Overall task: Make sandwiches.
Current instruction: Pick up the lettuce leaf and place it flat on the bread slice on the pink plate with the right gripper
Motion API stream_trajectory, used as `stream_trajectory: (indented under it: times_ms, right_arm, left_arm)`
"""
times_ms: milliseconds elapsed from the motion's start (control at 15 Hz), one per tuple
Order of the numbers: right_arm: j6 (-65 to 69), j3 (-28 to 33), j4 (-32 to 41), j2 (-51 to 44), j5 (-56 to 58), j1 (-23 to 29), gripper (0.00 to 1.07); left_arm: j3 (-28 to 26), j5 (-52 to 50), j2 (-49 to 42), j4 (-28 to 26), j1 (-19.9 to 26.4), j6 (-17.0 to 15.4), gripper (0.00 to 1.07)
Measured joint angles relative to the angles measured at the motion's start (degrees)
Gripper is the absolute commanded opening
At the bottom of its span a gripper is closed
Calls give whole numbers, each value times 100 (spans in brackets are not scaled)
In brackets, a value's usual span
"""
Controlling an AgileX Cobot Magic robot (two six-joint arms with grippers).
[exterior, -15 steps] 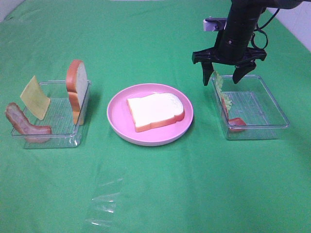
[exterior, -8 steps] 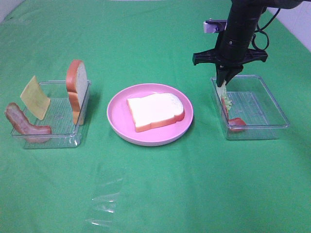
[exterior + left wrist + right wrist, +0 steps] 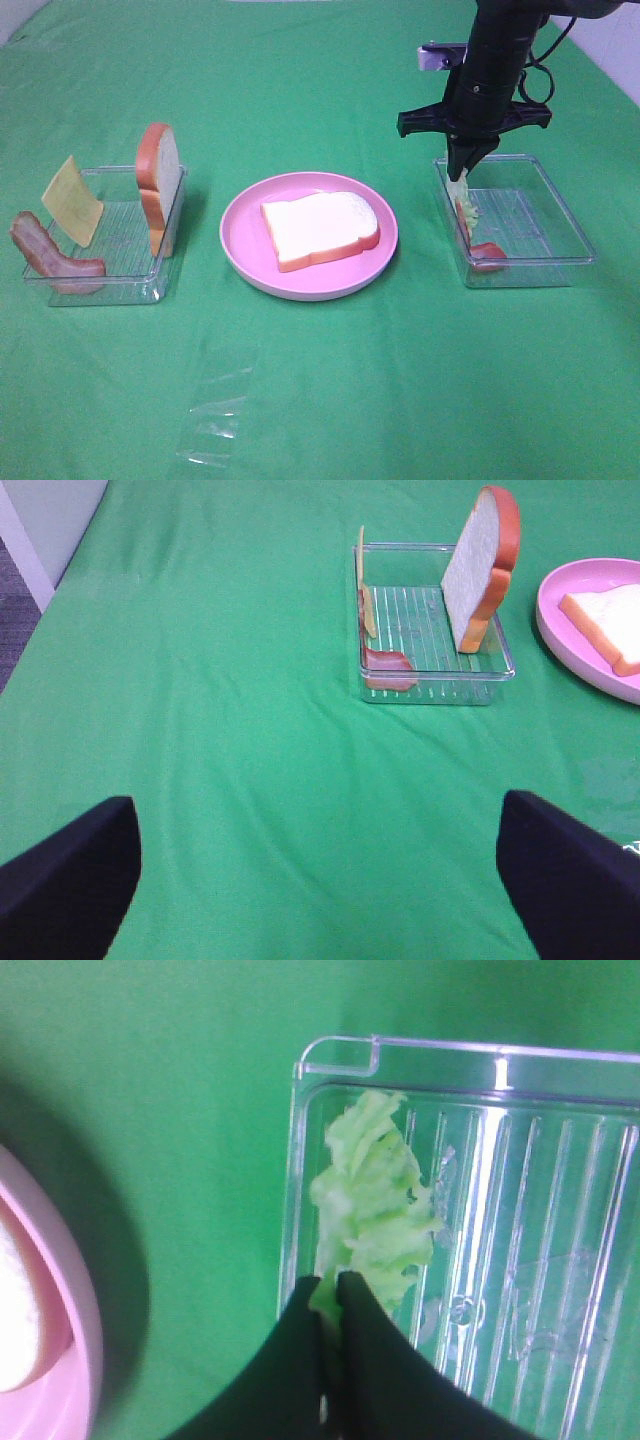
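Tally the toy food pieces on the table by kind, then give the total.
bread slices: 2
cheese square: 1
bacon strips: 2
lettuce leaf: 1
Total: 6

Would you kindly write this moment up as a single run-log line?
phase: grasp | right claw: shut on lettuce leaf, inside right tray | left claw: open, empty | plate: one bread slice lying flat
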Motion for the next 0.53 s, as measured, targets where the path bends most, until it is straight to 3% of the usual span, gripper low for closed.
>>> stream_trajectory:
  times_ms: [533]
  right_arm:
    - [-166, 0, -57, -808, 201, 0, 0]
  left_arm:
    - [0, 0, 0, 0, 0, 0, 88]
